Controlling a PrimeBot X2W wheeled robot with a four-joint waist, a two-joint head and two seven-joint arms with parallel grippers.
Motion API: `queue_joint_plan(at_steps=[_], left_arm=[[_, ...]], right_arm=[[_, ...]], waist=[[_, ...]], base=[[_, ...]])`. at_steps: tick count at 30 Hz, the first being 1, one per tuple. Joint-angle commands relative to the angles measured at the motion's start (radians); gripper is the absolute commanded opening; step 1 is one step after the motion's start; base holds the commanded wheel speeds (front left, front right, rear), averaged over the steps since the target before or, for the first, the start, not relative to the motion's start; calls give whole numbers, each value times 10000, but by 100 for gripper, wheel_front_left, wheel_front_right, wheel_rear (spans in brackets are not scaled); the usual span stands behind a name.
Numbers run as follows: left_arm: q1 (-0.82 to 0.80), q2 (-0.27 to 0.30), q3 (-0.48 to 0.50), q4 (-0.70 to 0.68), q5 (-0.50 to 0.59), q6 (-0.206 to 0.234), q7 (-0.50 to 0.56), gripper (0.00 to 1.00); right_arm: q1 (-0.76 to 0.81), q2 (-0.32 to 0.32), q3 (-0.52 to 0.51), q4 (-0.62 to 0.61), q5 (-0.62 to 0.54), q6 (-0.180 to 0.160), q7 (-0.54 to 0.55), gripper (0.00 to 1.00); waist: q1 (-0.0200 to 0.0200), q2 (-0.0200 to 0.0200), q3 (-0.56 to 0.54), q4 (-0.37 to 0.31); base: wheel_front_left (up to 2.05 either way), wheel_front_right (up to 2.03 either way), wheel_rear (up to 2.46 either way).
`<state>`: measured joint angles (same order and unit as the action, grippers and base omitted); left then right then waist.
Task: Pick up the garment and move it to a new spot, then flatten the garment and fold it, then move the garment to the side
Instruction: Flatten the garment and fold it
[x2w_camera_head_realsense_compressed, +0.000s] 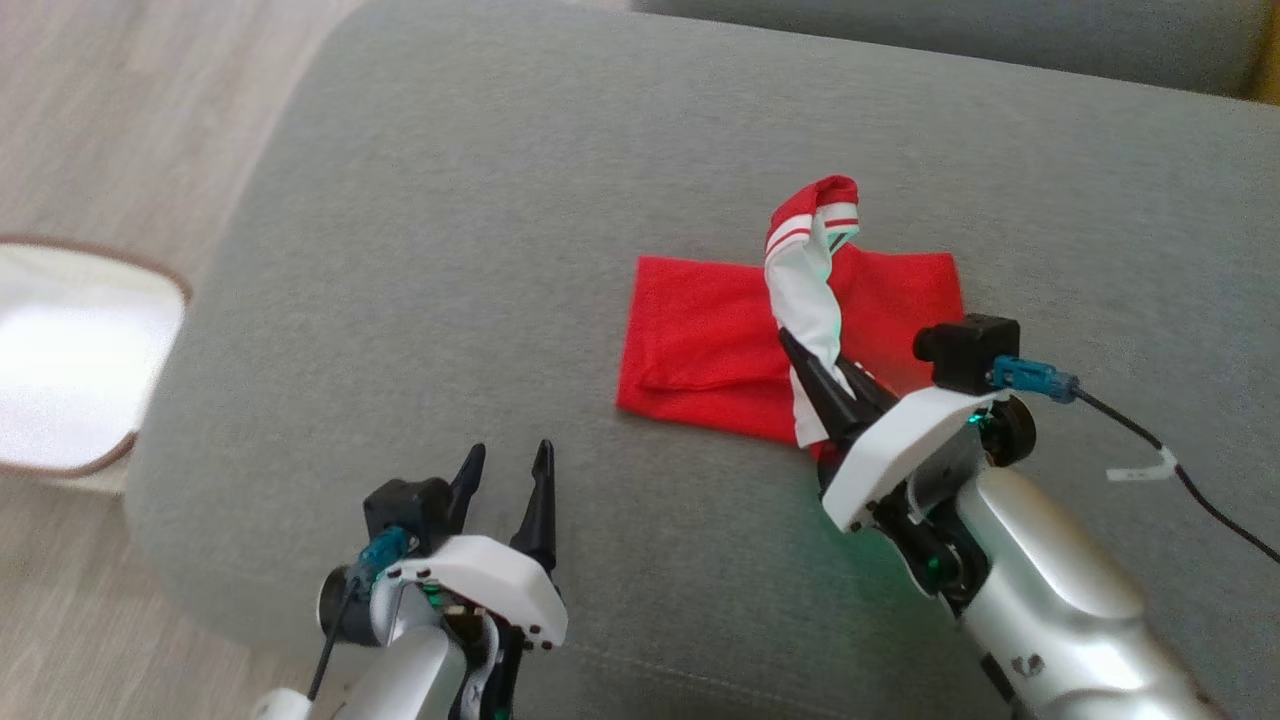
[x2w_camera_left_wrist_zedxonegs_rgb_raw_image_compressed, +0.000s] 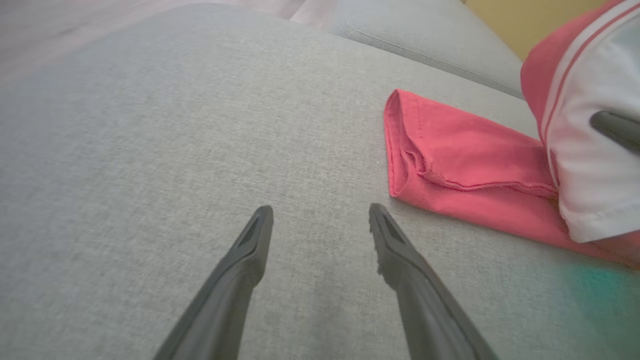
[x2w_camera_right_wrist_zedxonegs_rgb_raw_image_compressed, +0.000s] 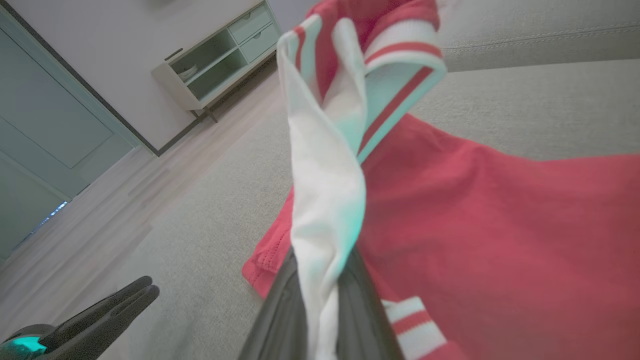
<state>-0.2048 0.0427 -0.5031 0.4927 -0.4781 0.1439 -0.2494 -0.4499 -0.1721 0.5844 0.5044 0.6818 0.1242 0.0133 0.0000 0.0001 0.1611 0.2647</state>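
Garment (x2w_camera_head_realsense_compressed: 700, 330) (red, perhaps a jersey) is pinched by right end effector (x2w_camera_head_realsense_compressed: 790, 345), left end effector (x2w_camera_head_realsense_compressed: 509, 452) spread.

right tool (x2w_camera_right_wrist_zedxonegs_rgb_raw_image_compressed: 324, 265) pinched on the white sleeve (x2w_camera_right_wrist_zedxonegs_rgb_raw_image_compressed: 325, 200) of the red garment (x2w_camera_right_wrist_zedxonegs_rgb_raw_image_compressed: 500, 225), sleeve sticking up, rest lying on the grey sofa (x2w_camera_right_wrist_zedxonegs_rgb_raw_image_compressed: 525, 110). left tool (x2w_camera_right_wrist_zedxonegs_rgb_raw_image_compressed: 107, 305) lower left.

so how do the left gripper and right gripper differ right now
The left gripper has spread fingers with nothing between them; the right gripper is shut on the white part of the garment. The left gripper hovers over bare sofa cushion, apart from the garment; the right gripper holds that white part above the flat red part. Both have long dark fingers.
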Motion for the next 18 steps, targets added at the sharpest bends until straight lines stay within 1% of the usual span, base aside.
queue_joint_plan(at_steps=[1,2,3,4,5,6,10,13,14,18], left_arm=[[-146,76,256,-242,-117,78,-124,100],[-134,76,258,-258,-161,127,-124,100],[-122,76,250,-276,-187,158,-124,100],[-115,76,228,-281,-191,171,-124,100],[-105,76,211,-275,-204,182,-124,100],[-97,76,206,-274,-202,192,-124,100],[-63,76,282,-276,-189,270,-124,100],[-53,76,408,-311,-160,301,-124,100],[-59,76,449,-333,-149,298,-124,100],[-85,76,577,-451,-53,302,-124,100]], right_arm=[[-460,195,49,-147,-121,65,-148,0],[-550,291,42,41,-217,65,-214,2],[-638,390,18,239,-308,65,-283,14],[-724,492,-31,449,-390,65,-362,39],[-807,593,-40,609,-448,65,-465,85],[-885,694,-77,708,-451,65,-652,100],[-1074,960,-134,892,-151,65,-1354,100],[-1206,911,-385,1305,-509,65,-1999,100],[-1240,860,-539,1497,-716,65,-2182,100],[-1245,764,-1675,2115,-1492,65,-2643,100]], waist=[[0,-1,115,461],[0,-1,130,571],[0,-1,153,666],[0,-1,169,746],[0,-1,174,816],[0,-1,173,862],[0,-1,131,836],[0,-1,75,603],[0,-1,55,499],[0,-1,20,19]], base=[[0,0,0],[0,0,0],[0,0,0],[0,0,0],[0,0,0],[0,0,0],[0,0,0],[0,0,0],[0,0,0],[0,0,0]])
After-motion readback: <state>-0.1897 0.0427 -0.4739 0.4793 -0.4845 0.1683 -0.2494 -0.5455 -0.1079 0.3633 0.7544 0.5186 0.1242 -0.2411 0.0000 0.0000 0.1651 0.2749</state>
